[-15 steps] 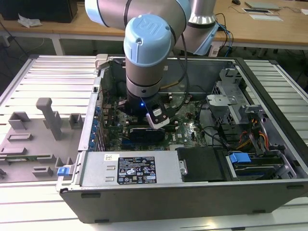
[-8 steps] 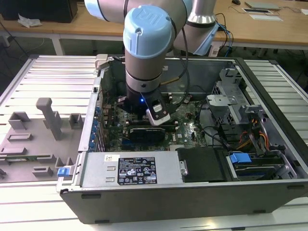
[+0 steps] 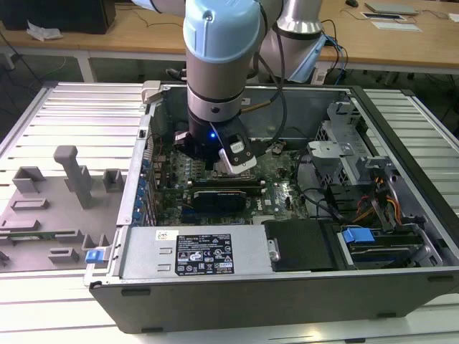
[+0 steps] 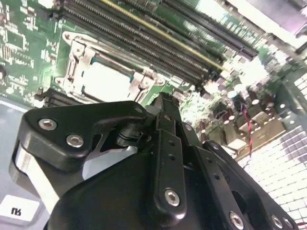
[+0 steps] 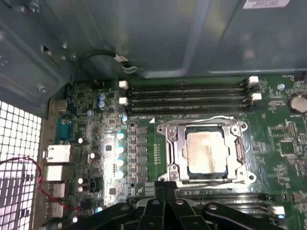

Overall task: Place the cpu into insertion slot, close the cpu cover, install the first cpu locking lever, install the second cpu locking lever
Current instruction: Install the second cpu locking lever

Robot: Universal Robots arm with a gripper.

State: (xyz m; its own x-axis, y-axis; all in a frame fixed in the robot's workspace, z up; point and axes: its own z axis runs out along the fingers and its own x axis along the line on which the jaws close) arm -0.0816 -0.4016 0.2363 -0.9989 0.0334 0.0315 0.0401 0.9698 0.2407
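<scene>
The cpu (image 5: 206, 152) (image 4: 106, 80) lies flat in the insertion slot (image 5: 182, 158) on the green motherboard, its pale metal top showing. The silver cpu cover (image 5: 240, 153) (image 4: 76, 62) is folded down around it. A thin metal lever (image 5: 201, 120) lies flat along the socket's side next to the memory slots. My gripper (image 5: 165, 187) (image 4: 164, 103) hovers just beside the socket's opposite edge, fingers together with nothing between them. In the exterior view the gripper (image 3: 213, 163) reaches down inside the open computer case.
Long black memory slots (image 5: 187, 98) run beside the socket, under the grey case wall (image 5: 144, 38). A red wire (image 5: 38, 187) loops near the rear ports. The power supply (image 3: 193, 251) and drive cage (image 3: 344, 150) hem in the board. A grey fixture tray (image 3: 57, 201) lies outside the case.
</scene>
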